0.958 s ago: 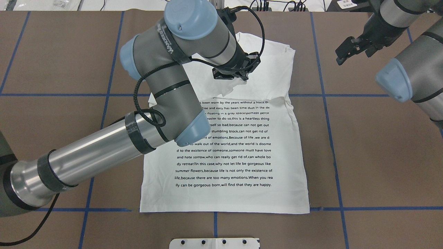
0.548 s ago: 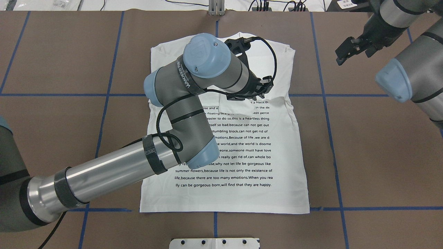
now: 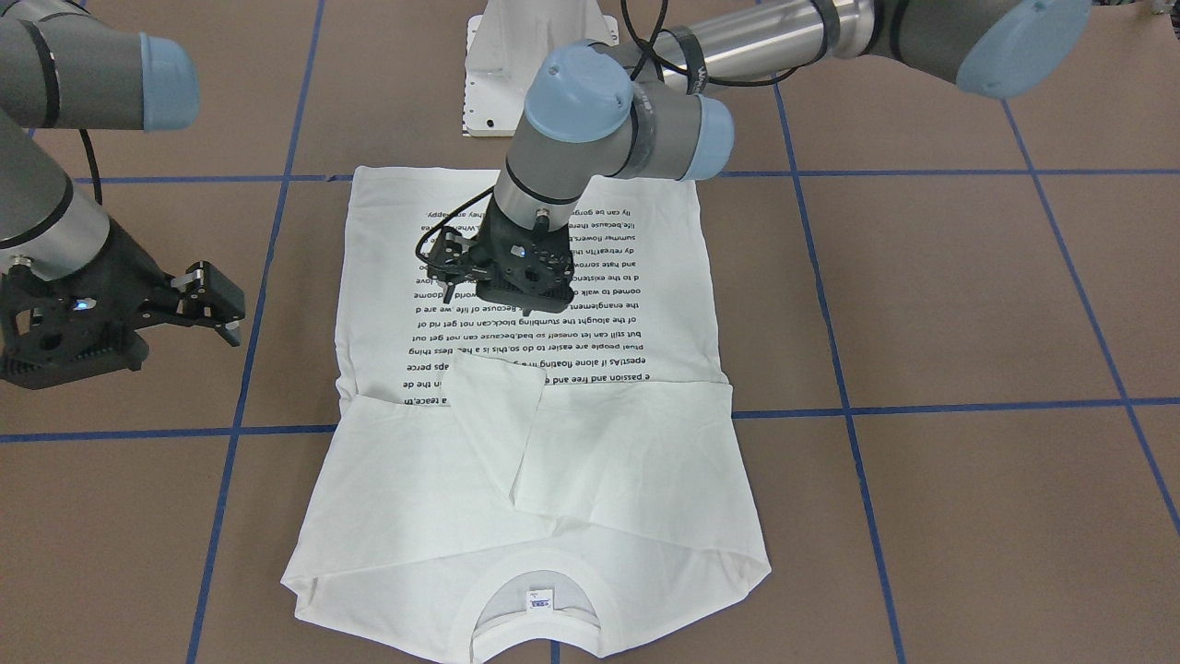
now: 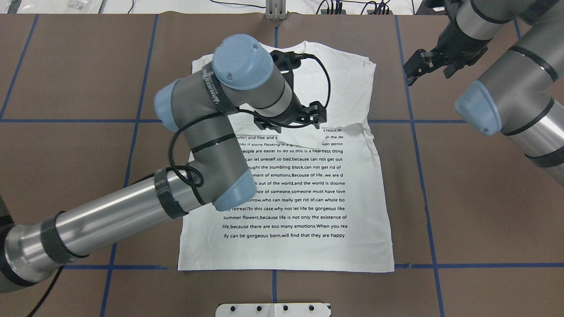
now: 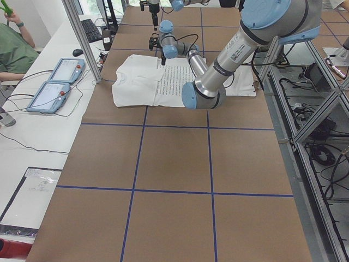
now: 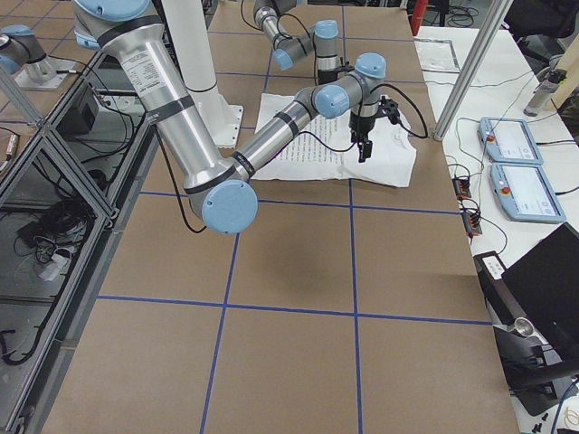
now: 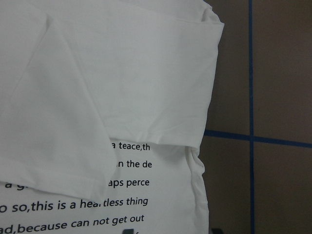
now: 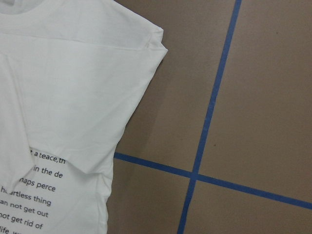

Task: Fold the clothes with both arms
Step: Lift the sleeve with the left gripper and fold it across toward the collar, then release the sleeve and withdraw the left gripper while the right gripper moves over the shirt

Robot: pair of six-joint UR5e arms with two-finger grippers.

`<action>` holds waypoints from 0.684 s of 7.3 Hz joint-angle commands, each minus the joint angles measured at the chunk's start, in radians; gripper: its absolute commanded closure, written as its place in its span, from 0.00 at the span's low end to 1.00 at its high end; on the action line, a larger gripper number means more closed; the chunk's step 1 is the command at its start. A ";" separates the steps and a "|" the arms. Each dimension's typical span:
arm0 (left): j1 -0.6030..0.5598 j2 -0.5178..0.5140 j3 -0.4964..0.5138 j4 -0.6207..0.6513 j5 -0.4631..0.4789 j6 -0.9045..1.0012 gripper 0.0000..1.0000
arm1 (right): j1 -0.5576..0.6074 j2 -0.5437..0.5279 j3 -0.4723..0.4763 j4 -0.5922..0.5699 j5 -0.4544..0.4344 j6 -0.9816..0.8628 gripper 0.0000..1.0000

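The white short-sleeved T-shirt (image 4: 308, 198) lies flat, printed text up, collar (image 3: 539, 572) at the far end from my base. Both sleeves are folded in across the chest, and one sleeve end (image 3: 489, 406) lies loose over the top lines of text. My left gripper (image 4: 318, 115) hovers just above that sleeve end; its fingers (image 3: 447, 249) look open and hold nothing. My right gripper (image 4: 412, 72) hangs open over bare table beside the shirt's shoulder (image 8: 156, 41). Neither wrist view shows fingertips, only the shirt (image 7: 146, 73) and table below.
The white metal pedestal (image 3: 535, 65) stands at the hem end of the shirt. Blue tape lines (image 4: 414, 132) cross the brown table cover. In the exterior left view two teach pendants (image 5: 54, 82) and a person's green sleeve (image 5: 11, 52) are beyond the table's far edge.
The left gripper carried the sleeve end toward the text, let it go there, then drew slightly back to the left. The right gripper moved left, closer to the shirt's shoulder.
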 commanded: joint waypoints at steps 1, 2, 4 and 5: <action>-0.153 0.210 -0.206 0.113 -0.107 0.258 0.00 | -0.099 0.104 -0.054 0.000 -0.058 0.123 0.00; -0.210 0.270 -0.237 0.129 -0.118 0.367 0.00 | -0.160 0.191 -0.116 -0.001 -0.126 0.225 0.00; -0.328 0.362 -0.252 0.130 -0.178 0.609 0.00 | -0.276 0.401 -0.342 0.010 -0.255 0.376 0.00; -0.370 0.402 -0.251 0.126 -0.213 0.698 0.00 | -0.316 0.493 -0.490 0.057 -0.300 0.407 0.00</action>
